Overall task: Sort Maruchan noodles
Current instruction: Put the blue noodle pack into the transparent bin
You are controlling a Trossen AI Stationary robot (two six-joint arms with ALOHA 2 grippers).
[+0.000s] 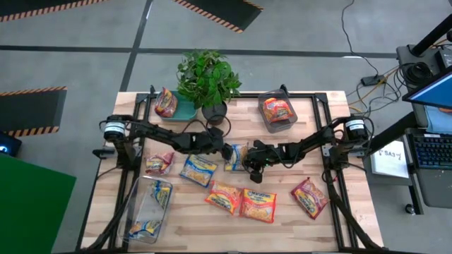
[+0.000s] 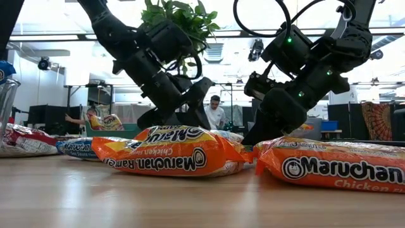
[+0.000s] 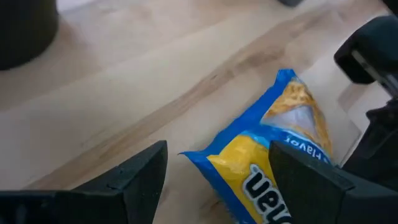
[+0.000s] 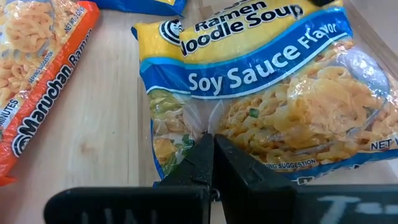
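A blue-and-yellow soy sauce noodle packet (image 1: 236,156) lies mid-table between my two grippers. My right gripper (image 4: 213,138) is shut on it, coming from the table's right. My left gripper (image 3: 217,148) is open and comes from the left. Its two fingers stand on either side of the packet's yellow logo end (image 3: 249,174). Loose on the table lie another blue packet (image 1: 198,169), two orange packets (image 1: 224,197) (image 1: 259,204) and two red ones (image 1: 309,196) (image 1: 159,164). My right gripper pinches the soy sauce packet between its two shut fingers at the clear end (image 4: 199,121) opposite the logo. The fingers come in low from the table's right. Whether the packet is lifted clear does not show. My left gripper: I cannot tell whether its fingers touch the packet.
A clear bin (image 1: 148,208) at the near left holds blue packets. A clear bin (image 1: 277,111) at the far right holds a red-orange packet. A teal tray (image 1: 182,109) holds a red one, beside a potted plant (image 1: 208,81). A person (image 2: 217,114) stands in the room behind.
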